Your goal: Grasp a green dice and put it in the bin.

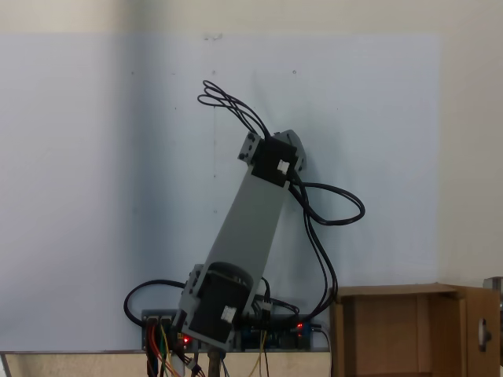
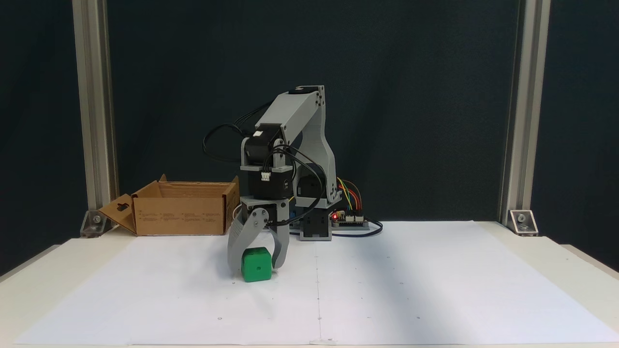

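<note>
White paper underfoot, the gripper (image 2: 257, 265) straddles the green dice (image 2: 256, 264), seemingly clamped; a loose pinch drops it short of the bin (image 2: 181, 212).

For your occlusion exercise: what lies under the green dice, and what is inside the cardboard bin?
The green dice rests on white paper, between the fingers of the hand. The bin is open on top, but its walls hide the inside.

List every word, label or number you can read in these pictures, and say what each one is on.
None can be read.
Bin: rows of small dark print on its front wall, too small to read.
Green dice: one dark pip on the facing side, no text.
Arm's black motors: white patches, blurred.
</note>
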